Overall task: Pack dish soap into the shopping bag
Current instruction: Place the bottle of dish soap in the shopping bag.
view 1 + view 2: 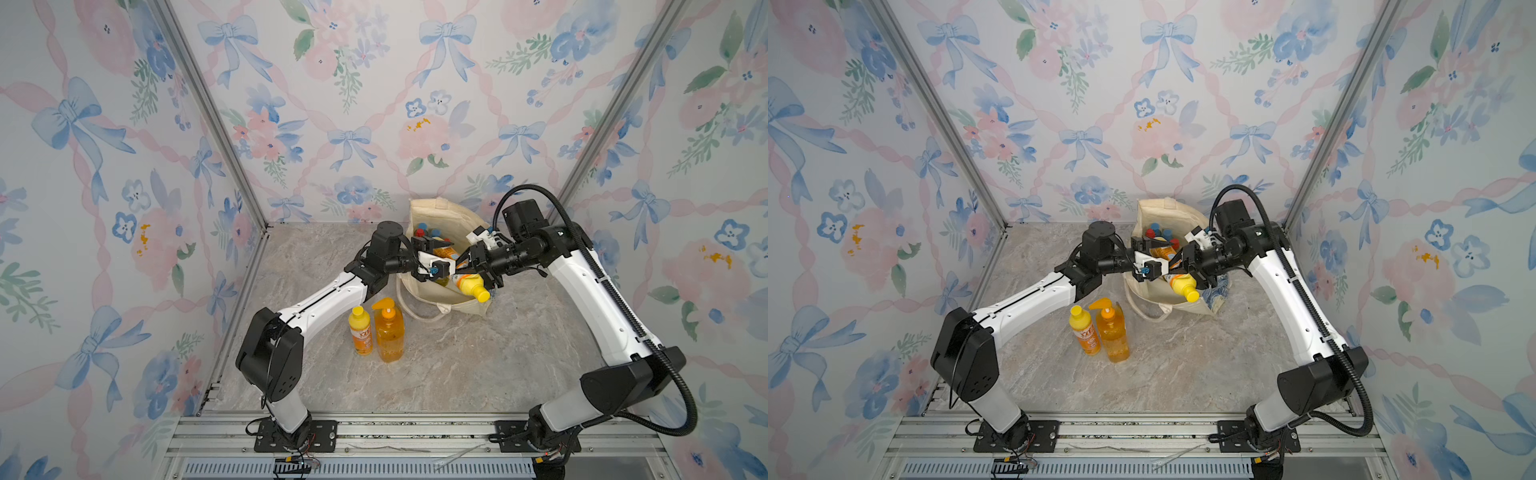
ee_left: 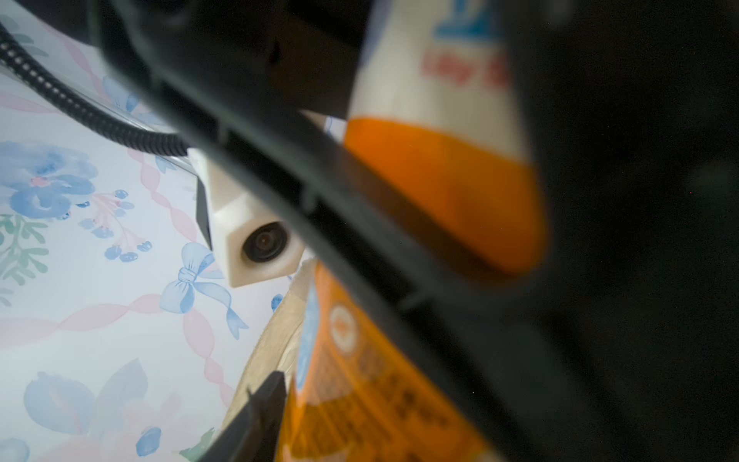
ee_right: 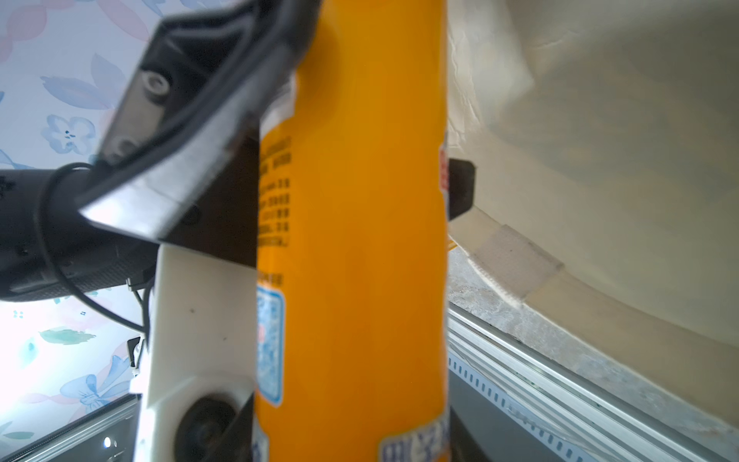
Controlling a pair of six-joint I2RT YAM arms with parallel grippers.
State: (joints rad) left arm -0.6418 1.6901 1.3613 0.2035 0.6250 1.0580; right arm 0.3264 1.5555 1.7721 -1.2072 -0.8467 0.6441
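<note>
A dish soap bottle (image 1: pixel 467 284) (image 1: pixel 1179 280) with a yellow cap and orange label lies tilted over the mouth of the shopping bag (image 1: pixel 440 212) (image 1: pixel 1163 212), cap toward the front. My right gripper (image 1: pixel 467 268) is shut on its body. My left gripper (image 1: pixel 436 255) reaches in from the other side and is closing on the same bottle. In the right wrist view the bottle (image 3: pixel 352 240) has a finger on each side. In the left wrist view the orange label (image 2: pixel 360 400) fills the jaws. Several bottles with blue and red caps (image 1: pixel 428 232) stand inside the bag.
A yellow-capped bottle (image 1: pixel 360 332) and an orange pump bottle (image 1: pixel 389 332) stand side by side on the marble tabletop (image 1: pixel 478 374), in front of the bag and beside my left forearm. The bag's strap (image 1: pixel 419 311) trails on the table. Wallpapered walls close three sides.
</note>
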